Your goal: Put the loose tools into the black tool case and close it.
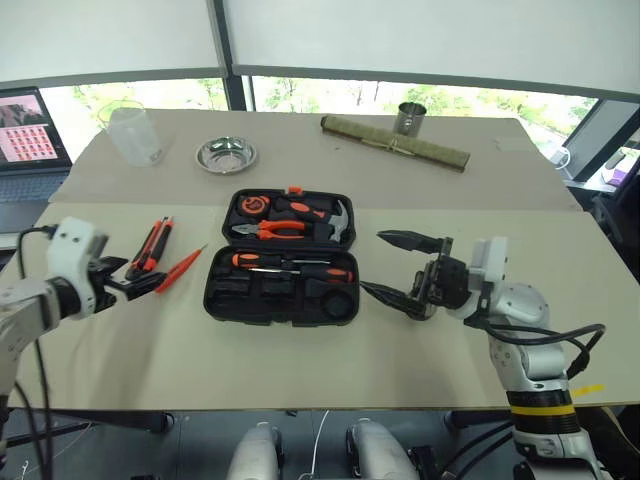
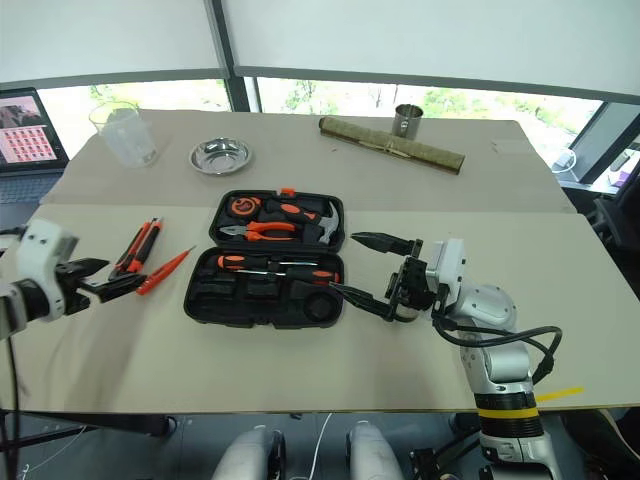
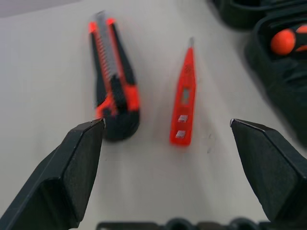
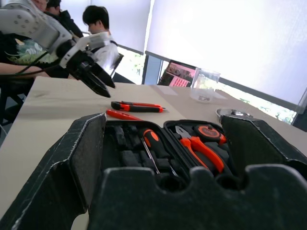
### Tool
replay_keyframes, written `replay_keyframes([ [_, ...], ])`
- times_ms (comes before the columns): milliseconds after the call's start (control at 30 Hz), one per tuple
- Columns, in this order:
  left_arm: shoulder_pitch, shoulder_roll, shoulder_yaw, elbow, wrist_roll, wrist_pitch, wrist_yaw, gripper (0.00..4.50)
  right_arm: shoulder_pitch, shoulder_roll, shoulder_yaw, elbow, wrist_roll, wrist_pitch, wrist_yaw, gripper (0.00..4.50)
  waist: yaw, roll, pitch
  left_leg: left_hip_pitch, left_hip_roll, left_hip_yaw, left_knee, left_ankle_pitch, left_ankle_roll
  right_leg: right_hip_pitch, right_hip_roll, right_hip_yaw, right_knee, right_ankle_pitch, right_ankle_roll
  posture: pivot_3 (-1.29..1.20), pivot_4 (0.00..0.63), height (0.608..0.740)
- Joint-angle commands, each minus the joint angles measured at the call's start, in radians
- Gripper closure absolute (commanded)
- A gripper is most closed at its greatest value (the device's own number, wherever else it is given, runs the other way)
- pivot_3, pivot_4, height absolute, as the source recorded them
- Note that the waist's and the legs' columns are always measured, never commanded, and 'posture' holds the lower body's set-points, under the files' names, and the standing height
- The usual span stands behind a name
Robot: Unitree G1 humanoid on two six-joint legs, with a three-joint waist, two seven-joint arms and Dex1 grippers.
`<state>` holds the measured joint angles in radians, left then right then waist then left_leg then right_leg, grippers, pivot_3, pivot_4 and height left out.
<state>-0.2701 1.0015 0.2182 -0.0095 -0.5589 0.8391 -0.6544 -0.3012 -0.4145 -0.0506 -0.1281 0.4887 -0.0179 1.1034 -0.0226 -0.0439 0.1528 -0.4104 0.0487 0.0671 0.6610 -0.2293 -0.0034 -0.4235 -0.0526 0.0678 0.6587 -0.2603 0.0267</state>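
The left gripper has its two fingers spread wide and holds nothing. It hovers low over the table, on the side of the black tool case away from the other arm, with the utility knife and the slim orange tester screwdriver lying just ahead between the open fingertips. The right gripper is also spread wide and empty, standing close beside the case's opposite edge and pointing across at it.

The case lies open and flat. Two screwdrivers with orange-black handles already sit in its near half, with a small dark tape roll at the corner nearest the right gripper; pliers, a hammer and a tape measure fill the far half. So the knife and the tester look like the last loose pieces, both on the table just beside the case and apart from each other.

The step in hand seems to be picking one of these — the tester lies nearer the case and is thin, so the fingers should come down straddling its width near the middle and close square, not on the tapered tip. The knife is just beside it, and a wide approach could nudge it.

Beyond the case stand a steel dish, a clear plastic beaker, a rolled green mat and a metal cup — all well apart and no hindrance. A laptop sits off the table's far corner.
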Motion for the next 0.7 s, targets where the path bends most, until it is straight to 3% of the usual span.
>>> replay_keyframes([
  [33,-0.128,-0.025,-0.123,0.101,0.087,0.013,-0.022,0.00,-0.014,-0.006,0.000,-0.032,0.011,0.006,-0.024,0.09,-0.001,0.000,0.000,0.000,0.000,0.000,0.000,0.000,0.000,0.000,0.000,0.000,0.000,0.000,0.000,0.00,0.150,0.740],
  [267,-0.250,-0.083,-0.235,0.232,0.179,0.007,-0.056,0.00,-0.007,-0.010,0.009,-0.048,0.010,0.010,-0.052,0.09,0.005,0.000,0.000,-0.002,0.000,0.000,0.000,0.000,0.000,0.000,0.000,0.000,-0.001,0.000,0.000,0.00,0.150,0.740],
  [433,-0.264,-0.094,-0.236,0.270,0.186,0.031,-0.105,1.30,0.008,-0.015,0.003,-0.060,0.012,0.005,-0.071,0.00,0.006,0.000,0.000,-0.002,0.000,0.000,0.000,0.000,0.000,0.000,0.000,0.000,0.000,0.000,0.000,0.00,0.150,0.740],
  [467,-0.259,-0.094,-0.237,0.274,0.186,0.029,-0.120,1.89,0.014,-0.016,0.003,-0.063,0.012,0.003,-0.073,0.00,0.007,0.000,0.000,-0.002,0.000,0.000,0.000,0.000,0.000,0.000,0.000,0.000,0.000,0.000,0.000,0.00,0.150,0.740],
  [500,-0.255,-0.096,-0.233,0.280,0.185,0.028,-0.129,2.12,0.018,-0.018,0.003,-0.065,0.013,0.001,-0.074,0.00,0.007,0.000,0.000,-0.002,0.000,0.000,0.000,0.000,0.000,0.000,0.000,0.000,0.000,0.000,0.000,0.00,0.150,0.740],
  [633,-0.245,-0.102,-0.216,0.308,0.190,-0.002,-0.161,3.75,0.038,-0.033,-0.002,-0.082,0.023,0.004,-0.066,0.00,0.008,0.000,0.000,-0.002,0.000,0.000,0.000,0.000,0.000,0.000,0.000,0.000,0.000,0.000,0.000,0.00,0.150,0.740],
  [700,-0.233,-0.101,-0.193,0.304,0.186,-0.044,-0.184,4.07,0.057,-0.058,-0.013,-0.103,0.039,0.010,-0.047,0.00,0.008,0.000,0.000,-0.002,-0.001,0.000,0.001,0.000,0.000,0.000,0.000,0.000,0.000,0.000,0.000,0.00,0.150,0.740],
])
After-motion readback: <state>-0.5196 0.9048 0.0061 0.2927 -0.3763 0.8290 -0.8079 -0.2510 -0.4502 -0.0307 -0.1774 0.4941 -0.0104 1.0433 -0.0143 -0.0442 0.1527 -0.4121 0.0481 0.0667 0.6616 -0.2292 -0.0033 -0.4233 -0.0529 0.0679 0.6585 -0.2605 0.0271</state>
